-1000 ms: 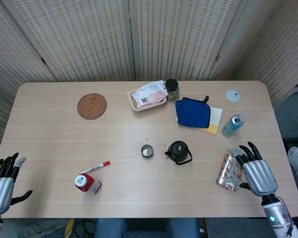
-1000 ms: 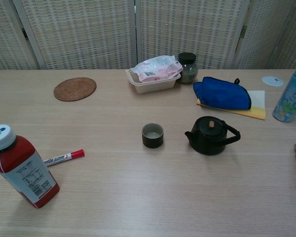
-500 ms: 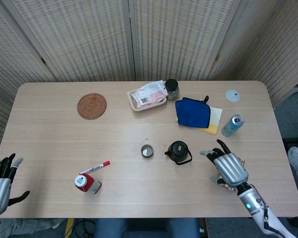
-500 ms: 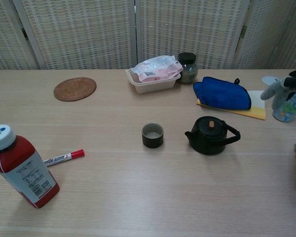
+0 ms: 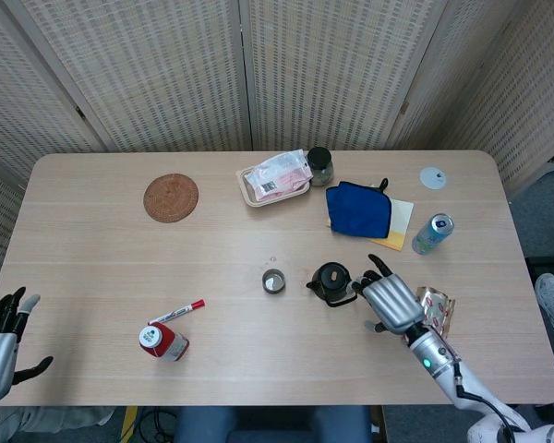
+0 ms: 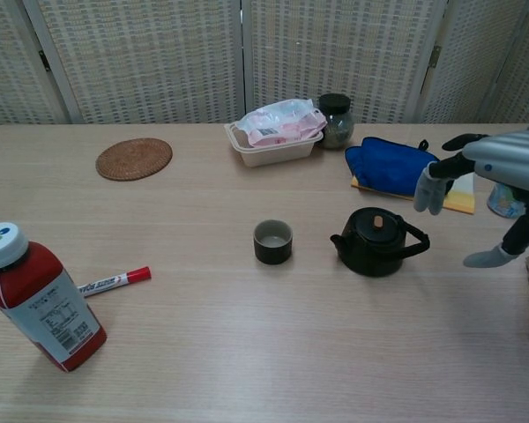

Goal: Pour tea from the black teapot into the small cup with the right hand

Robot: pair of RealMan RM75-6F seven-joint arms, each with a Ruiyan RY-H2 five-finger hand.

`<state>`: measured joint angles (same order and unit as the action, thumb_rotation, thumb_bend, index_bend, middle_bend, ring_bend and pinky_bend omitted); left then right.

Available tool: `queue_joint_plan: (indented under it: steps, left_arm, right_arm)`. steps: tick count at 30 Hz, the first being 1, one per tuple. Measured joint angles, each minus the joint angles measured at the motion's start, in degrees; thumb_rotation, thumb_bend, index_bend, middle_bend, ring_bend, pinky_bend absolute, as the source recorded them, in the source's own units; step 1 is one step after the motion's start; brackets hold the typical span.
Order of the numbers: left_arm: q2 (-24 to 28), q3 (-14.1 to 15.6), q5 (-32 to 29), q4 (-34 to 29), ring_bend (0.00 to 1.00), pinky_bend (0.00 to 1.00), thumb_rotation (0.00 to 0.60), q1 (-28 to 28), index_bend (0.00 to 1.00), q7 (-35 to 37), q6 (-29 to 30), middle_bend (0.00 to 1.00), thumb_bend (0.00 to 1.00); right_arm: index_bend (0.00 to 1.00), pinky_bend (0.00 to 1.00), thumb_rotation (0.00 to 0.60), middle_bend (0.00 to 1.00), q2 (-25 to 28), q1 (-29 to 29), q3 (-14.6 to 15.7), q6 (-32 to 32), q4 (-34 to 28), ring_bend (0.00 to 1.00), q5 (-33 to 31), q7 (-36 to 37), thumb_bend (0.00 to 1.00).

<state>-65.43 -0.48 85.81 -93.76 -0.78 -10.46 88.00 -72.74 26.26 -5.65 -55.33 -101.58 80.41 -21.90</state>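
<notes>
Teapot (image 6: 376,241) stands upright just right of the small cup (image 6: 272,241), untouched. Your right hand (image 6: 502,189), right of the teapot, hovers with fingers spread, holding nothing; grasping and pouring remain. Around the teapot spreads a pale wooden table (image 5: 102,258), woven screens (image 5: 305,65) behind.

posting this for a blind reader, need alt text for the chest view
The robot's right hand hovers open beside the handle of a black teapot, not touching it; a small cup stands to the teapot's left. A red bottle and marker lie near the front left.
</notes>
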Motion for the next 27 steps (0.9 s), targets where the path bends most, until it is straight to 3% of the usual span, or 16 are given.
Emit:
queue_joint_plan:
  steps: [17,27]
  left_arm:
    - [0.0,-0.2,-0.5,0.3,0.0,0.0,0.6,0.3,0.1,0.3,0.0,0.0,0.0]
    - [0.1,-0.1,-0.5,0.6,0.0,0.0,0.6,0.4,0.1,0.9,0.0,0.0,0.0]
  right_arm:
    - [0.44,0.0,0.6,0.43,-6.4,6.0,0.3,4.3,5.6,0.33,-6.4,-4.8,0.0]
    - [0.45,0.0,0.6,0.44,-8.0,6.7,1.4,3.2,6.6,0.34,-7.1,-6.3,0.0]
